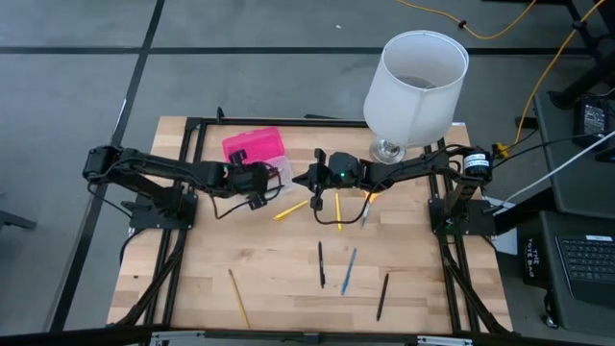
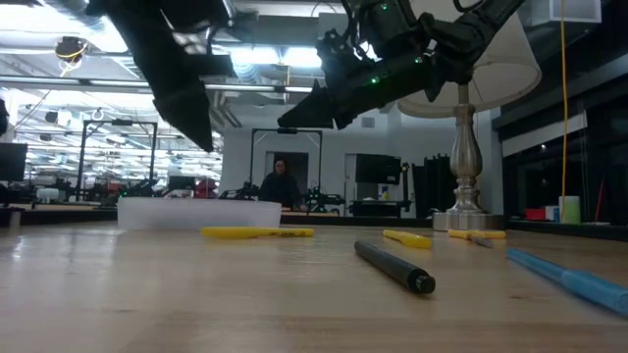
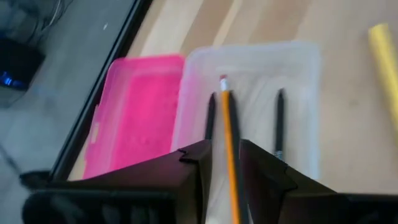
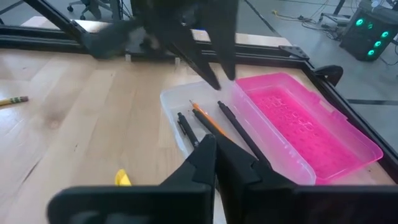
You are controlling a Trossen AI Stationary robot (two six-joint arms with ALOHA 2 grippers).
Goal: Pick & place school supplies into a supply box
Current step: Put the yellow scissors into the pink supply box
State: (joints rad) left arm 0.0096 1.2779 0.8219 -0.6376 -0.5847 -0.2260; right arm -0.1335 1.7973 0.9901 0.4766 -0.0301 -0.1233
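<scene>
The supply box lies open at the table's far left-centre, its pink lid (image 1: 254, 146) flat beside its clear base (image 4: 180, 109). In the base lie three black pens (image 3: 279, 121) and an orange pencil (image 3: 229, 130). My left gripper (image 3: 224, 152) hangs open above the base, and the pencil shows through the gap between its fingers. My right gripper (image 4: 216, 146) is shut and holds nothing; it floats level just right of the box. Loose on the wood are yellow pencils (image 1: 291, 208), a black pen (image 1: 321, 264), a blue pen (image 1: 350, 271) and another black pen (image 1: 382, 296).
A large white lampshade (image 1: 415, 82) on a metal stand (image 2: 466, 167) rises at the table's far right, close to my right arm. A yellow pencil (image 1: 238, 298) lies near the front left. Black frame rails (image 1: 192, 135) run along the table's far and side edges.
</scene>
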